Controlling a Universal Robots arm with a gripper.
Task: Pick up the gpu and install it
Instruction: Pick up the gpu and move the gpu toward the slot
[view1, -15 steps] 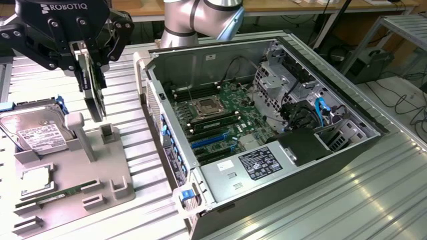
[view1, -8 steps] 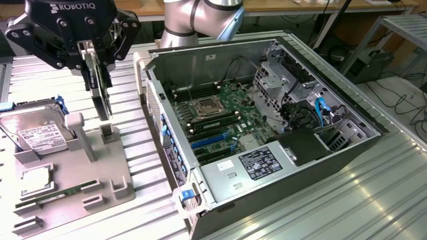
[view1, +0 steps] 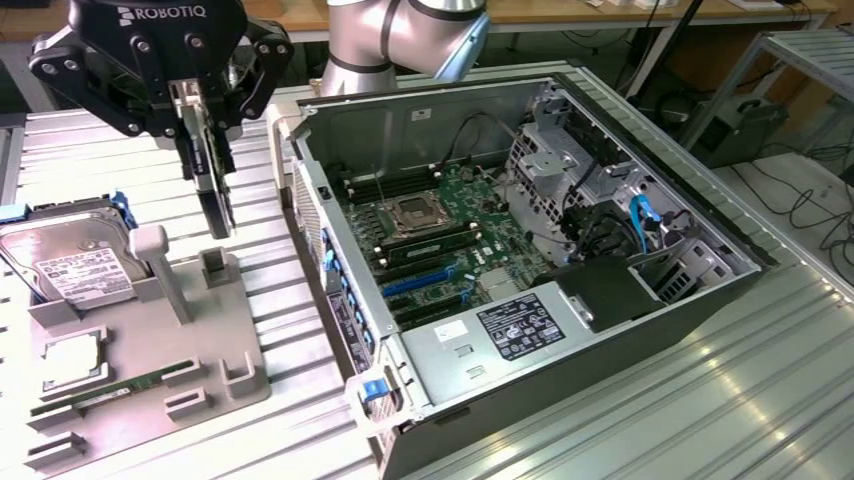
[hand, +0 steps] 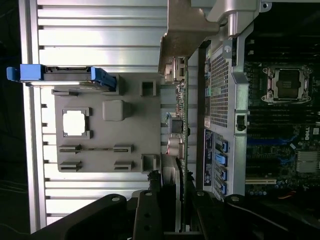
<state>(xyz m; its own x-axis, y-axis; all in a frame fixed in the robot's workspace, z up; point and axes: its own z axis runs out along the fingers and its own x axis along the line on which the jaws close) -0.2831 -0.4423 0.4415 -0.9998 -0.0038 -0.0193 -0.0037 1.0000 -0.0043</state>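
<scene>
The gpu (view1: 214, 205) hangs on edge, a thin black card with its lower end well above the table, beside the grey holder (view1: 214, 340). My gripper (view1: 203, 125) is shut on the card's upper part, at the exterior view's upper left. In the wrist view the gpu (hand: 181, 115) appears edge-on between my fingers (hand: 150, 205), with its silvery bracket (hand: 182, 30) at the far end. It sits between the grey holder (hand: 107, 120) and the open computer case (hand: 222, 90). The open computer case (view1: 534, 230) lies to the exterior view's right of the card, its blue expansion slots (view1: 416, 288) exposed.
A silver hard drive (view1: 74, 260) with blue rails stands on the holder's far left side. A processor chip (view1: 70, 360) and a green memory stick (view1: 114, 392) lie in the holder's nearer slots. The case wall (view1: 310, 190) rises close beside the card.
</scene>
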